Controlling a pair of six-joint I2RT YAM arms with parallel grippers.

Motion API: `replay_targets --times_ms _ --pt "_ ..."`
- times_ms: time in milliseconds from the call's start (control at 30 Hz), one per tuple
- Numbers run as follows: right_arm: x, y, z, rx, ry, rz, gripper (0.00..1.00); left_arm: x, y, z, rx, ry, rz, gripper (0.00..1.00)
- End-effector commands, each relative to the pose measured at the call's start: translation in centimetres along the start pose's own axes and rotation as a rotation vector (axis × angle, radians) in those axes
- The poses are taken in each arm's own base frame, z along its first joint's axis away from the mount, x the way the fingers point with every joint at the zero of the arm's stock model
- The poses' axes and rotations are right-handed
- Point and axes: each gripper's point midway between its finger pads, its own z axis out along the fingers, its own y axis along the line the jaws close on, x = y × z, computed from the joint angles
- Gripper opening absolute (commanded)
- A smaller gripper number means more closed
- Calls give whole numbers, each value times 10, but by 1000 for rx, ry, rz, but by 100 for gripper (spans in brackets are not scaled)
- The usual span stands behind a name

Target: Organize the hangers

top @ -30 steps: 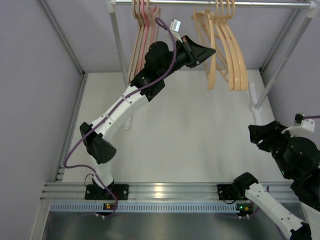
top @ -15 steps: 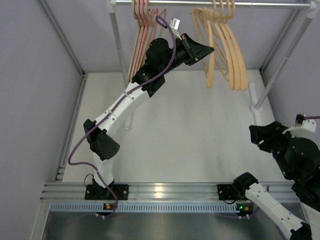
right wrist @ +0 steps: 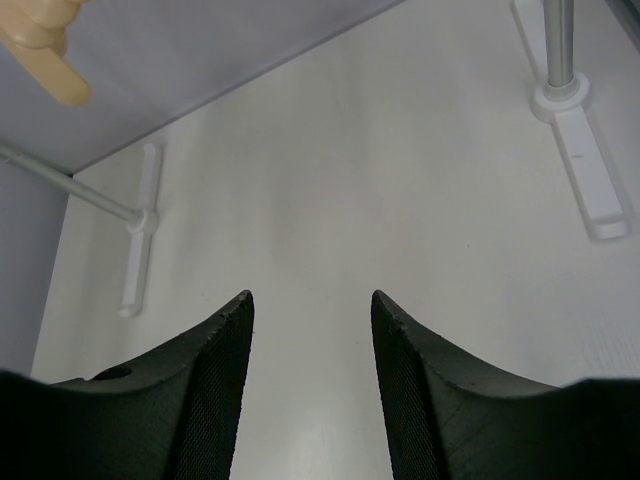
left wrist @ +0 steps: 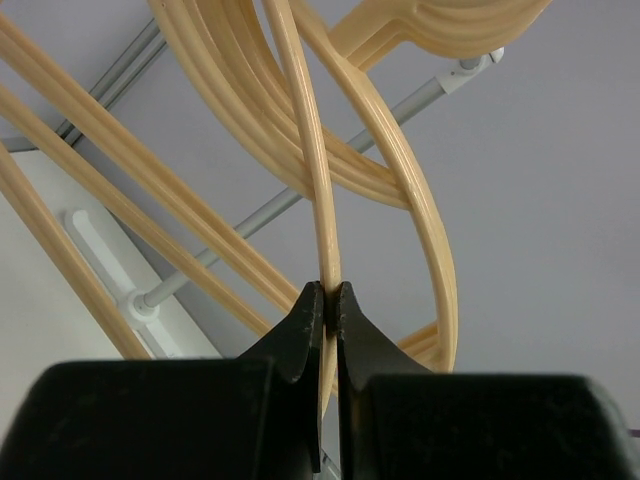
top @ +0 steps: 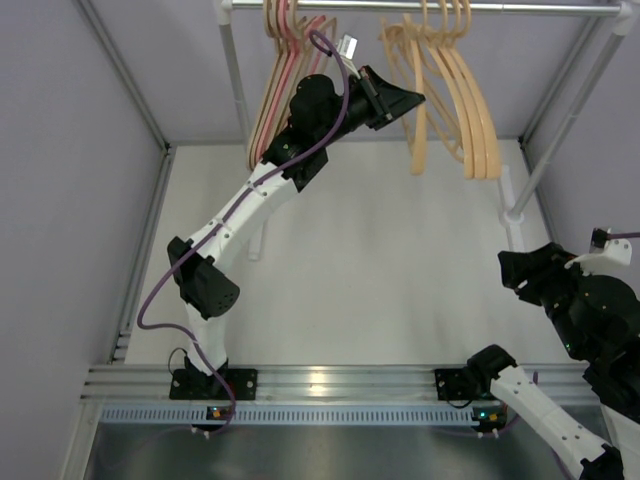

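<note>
left gripper (left wrist: 329, 293) clamped on thin peach-tan hanger (left wrist: 312, 170) in right-hand bunch under rail (top: 540, 9). right gripper (right wrist: 312, 310) fingers apart, hovering over table (right wrist: 330, 190).

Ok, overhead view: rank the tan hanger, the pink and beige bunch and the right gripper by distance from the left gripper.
1. The tan hanger: clamped in the left gripper.
2. The pink and beige bunch: left end of the rail.
3. The right gripper: open, low on the right side.

Two beige hangers (top: 262, 120), one pink hanger (top: 289, 62), roughly five peach-tan hangers (top: 472, 110); overlap blurs count
</note>
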Motion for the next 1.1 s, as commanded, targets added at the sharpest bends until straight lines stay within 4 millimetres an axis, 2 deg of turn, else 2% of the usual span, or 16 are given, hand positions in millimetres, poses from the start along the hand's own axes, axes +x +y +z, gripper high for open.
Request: replay_targets --times_ms 0,367,467,500,533,633,700,733,800,833,867,900,933,967,1033,1067 --pt "-7 1 -7 -20 -19 -1 49 -6 -13 -3 41 -7 5 2" --pt "-9 0 -8 -16 -25 1 49 -1 -31 -20 48 -8 35 23" --pt "-9 0 -8 -16 -27 2 50 2 -48 -30 72 -5 47 30" --pt "-9 0 -8 -15 -29 4 50 6 -44 -32 54 -3 47 32" --pt "-9 -1 -7 -11 -30 4 50 4 -57 -41 72 -11 60 36" --pt "-7 0 -6 -11 -23 2 52 15 -54 -50 59 1 64 37" --pt "-7 0 -6 -11 -22 3 52 14 -65 -62 80 -9 73 38" --pt "-7 0 -6 -9 -23 5 52 24 -61 -64 72 11 76 38" --pt "-7 0 -6 -14 -24 4 54 30 -75 -75 98 25 98 38" --pt "-7 0 -6 -14 -24 3 55 40 -71 -79 94 49 100 38" --pt "-7 0 -6 -15 -26 4 57 45 -86 -88 122 58 122 38" --pt "-7 0 -6 -15 -29 4 60 51 -89 -93 127 71 136 38" --pt "-8 1 -6 -22 -33 6 64 64 -84 -96 109 95 145 38" --pt "-5 0 -5 -27 -35 5 66 81 -96 -107 123 130 186 40" --pt "-5 4 -4 -47 -41 9 80 108 -86 -116 69 182 223 41" --pt "-2 2 -2 -45 -39 7 87 124 -97 -128 87 212 264 42"
